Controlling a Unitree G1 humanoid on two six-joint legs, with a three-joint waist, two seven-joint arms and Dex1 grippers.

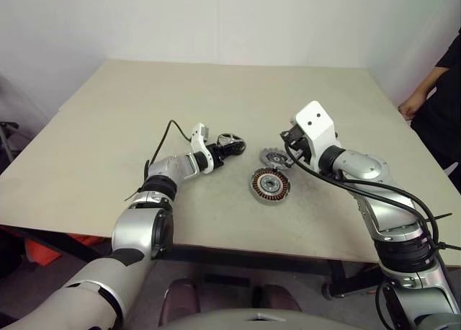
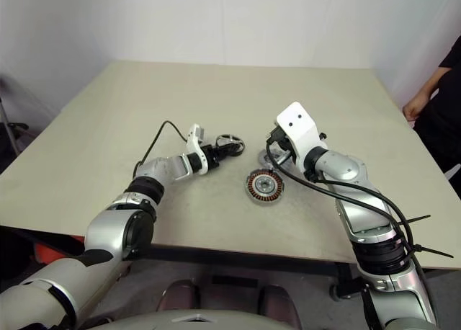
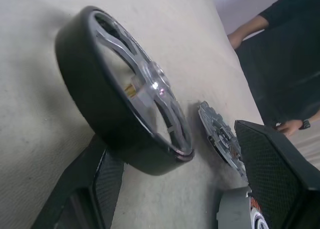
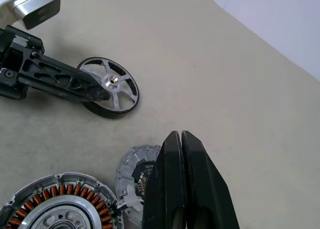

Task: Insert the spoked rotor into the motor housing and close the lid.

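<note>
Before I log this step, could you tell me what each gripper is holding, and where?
The left gripper is part open around the spoked rotor, not yet gripping it. The right gripper is shut, holding nothing.

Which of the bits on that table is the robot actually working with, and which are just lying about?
In the job:
- spoked rotor, between the left gripper's open fingers
- motor housing with copper windings
- flat grey lid beside it

Just there:
- table
- person at its far corner

spoked rotor (image 4: 111,85): silver spokes, dark rim, lying about flat | motor housing (image 1: 270,184): copper windings, flat on table
</note>
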